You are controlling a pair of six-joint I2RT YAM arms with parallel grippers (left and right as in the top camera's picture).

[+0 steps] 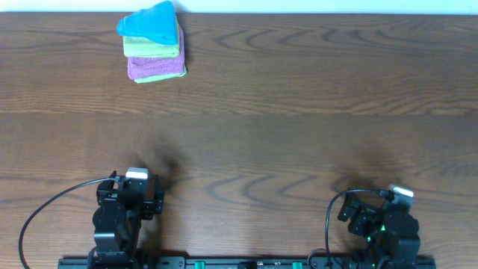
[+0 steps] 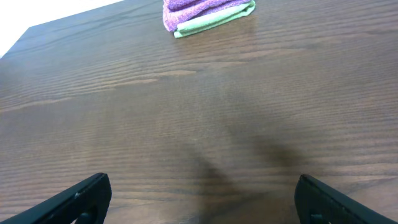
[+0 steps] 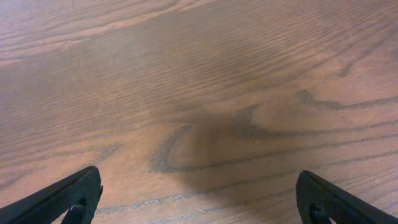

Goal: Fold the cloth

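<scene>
The cloth (image 1: 153,24) is a sky-blue fuzzy towel, folded and lying on top of a small stack at the far left of the table. It does not show in either wrist view. My left gripper (image 1: 140,181) (image 2: 202,199) sits near the front left edge, far from the stack, open, with only bare wood between its fingers (image 2: 81,199). My right gripper (image 1: 394,198) (image 3: 199,196) rests at the front right, also open and holding nothing.
Under the blue towel lie a lime-green cloth (image 1: 151,49), a purple cloth (image 1: 155,66) (image 2: 199,9) and another green cloth (image 2: 214,23). The stack stands close to the far edge of the dark wooden table (image 1: 299,112). Cables trail beside both arm bases.
</scene>
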